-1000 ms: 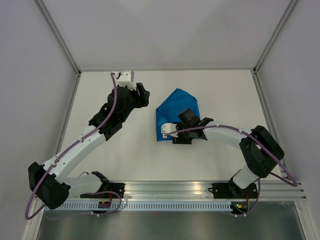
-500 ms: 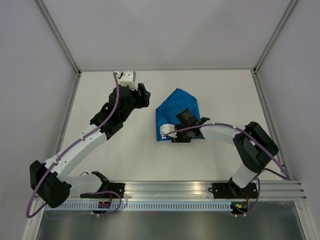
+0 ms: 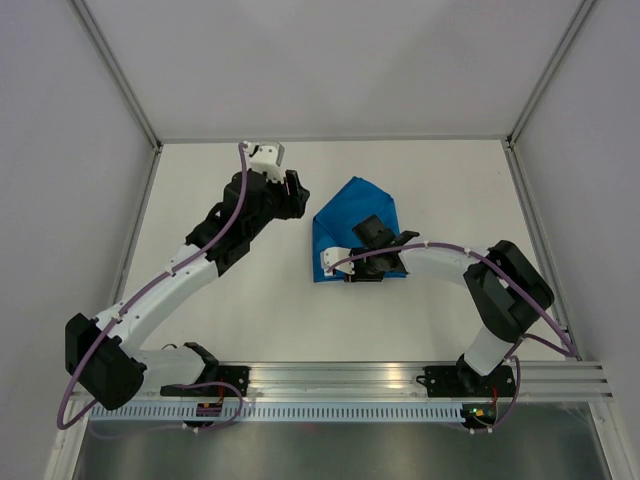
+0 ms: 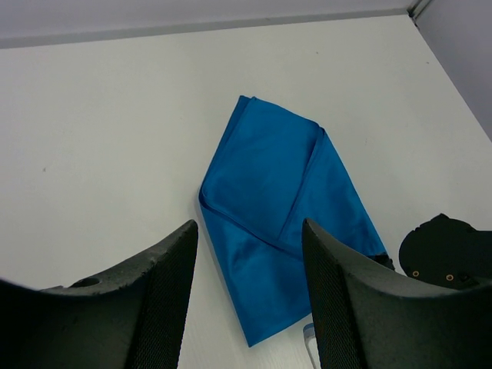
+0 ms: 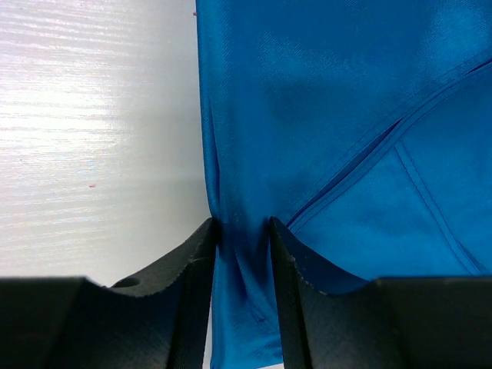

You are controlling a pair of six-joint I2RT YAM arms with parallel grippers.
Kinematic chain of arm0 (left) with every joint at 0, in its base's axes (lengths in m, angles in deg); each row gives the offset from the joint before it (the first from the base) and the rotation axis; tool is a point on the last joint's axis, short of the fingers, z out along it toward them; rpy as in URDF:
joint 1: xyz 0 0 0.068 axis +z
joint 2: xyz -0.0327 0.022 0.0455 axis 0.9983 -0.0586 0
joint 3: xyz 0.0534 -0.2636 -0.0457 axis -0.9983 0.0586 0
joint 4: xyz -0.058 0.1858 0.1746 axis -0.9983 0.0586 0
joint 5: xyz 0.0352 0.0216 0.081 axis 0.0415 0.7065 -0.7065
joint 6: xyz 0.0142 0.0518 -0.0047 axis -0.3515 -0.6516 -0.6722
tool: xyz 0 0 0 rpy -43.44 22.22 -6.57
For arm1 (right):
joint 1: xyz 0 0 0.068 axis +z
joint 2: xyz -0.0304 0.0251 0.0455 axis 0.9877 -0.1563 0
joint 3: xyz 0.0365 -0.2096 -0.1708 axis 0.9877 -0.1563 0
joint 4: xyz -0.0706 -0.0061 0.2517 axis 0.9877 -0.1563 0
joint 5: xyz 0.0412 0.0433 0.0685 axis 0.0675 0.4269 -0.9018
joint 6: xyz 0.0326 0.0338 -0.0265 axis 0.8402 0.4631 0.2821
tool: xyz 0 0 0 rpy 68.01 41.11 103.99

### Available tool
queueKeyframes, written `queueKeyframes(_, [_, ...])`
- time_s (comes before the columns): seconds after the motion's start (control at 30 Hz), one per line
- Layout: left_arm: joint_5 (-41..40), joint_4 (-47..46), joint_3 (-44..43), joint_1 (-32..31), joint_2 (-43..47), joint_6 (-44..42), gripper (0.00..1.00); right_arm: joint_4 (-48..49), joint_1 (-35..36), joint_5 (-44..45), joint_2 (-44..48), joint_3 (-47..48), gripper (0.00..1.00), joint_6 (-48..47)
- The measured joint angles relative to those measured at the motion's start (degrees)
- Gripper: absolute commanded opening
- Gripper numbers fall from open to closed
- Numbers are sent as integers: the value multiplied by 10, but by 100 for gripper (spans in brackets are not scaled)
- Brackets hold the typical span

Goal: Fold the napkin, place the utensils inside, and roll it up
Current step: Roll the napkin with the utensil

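The blue napkin [image 3: 355, 210] lies folded on the white table, right of centre. It also shows in the left wrist view [image 4: 277, 207] and the right wrist view [image 5: 323, 115]. My right gripper [image 3: 371, 232] rests on its near part, jaws closed to a narrow gap with the cloth's left folded edge bunched between them [image 5: 241, 227]. My left gripper [image 3: 294, 194] is open and empty, just left of the napkin's far corner; in its wrist view [image 4: 250, 231] it looks down on the cloth. No knife is in view.
The white table [image 3: 240, 280] is walled at the back and on both sides. A metal rail [image 3: 400, 380] with the arm bases runs along the near edge. The right arm's black wrist [image 4: 446, 250] shows at the napkin's near right corner.
My left gripper has moved right, closer to the napkin's far left edge. My right gripper has shifted slightly on the napkin.
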Motion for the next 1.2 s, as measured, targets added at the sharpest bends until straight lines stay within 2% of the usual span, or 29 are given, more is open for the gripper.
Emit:
queueKeyframes(0.3, [41, -2, 0, 0, -2, -11, 62, -7, -11, -10, -20, 20, 27, 2])
queueKeyframes(0.33, [47, -5, 1, 0, 0, -12, 62, -9, -13, -11, -24, 25, 23, 3])
queueKeyframes(0.57, [80, -51, 30, -10, 58, -41, 60, -50, -35, -49, -51, 67, 20, 7])
queueKeyframes(0.77, [86, -123, 64, -77, 116, -118, 59, -113, -64, -104, -86, 119, 19, 5])
queueKeyframes(0.93, [59, -179, 108, -146, 146, -202, 58, -155, -84, -143, -110, 153, 18, -2])
queueKeyframes(1.2, [-21, -215, 126, -221, 121, -317, 56, -208, -110, -196, -143, 196, 18, -14])
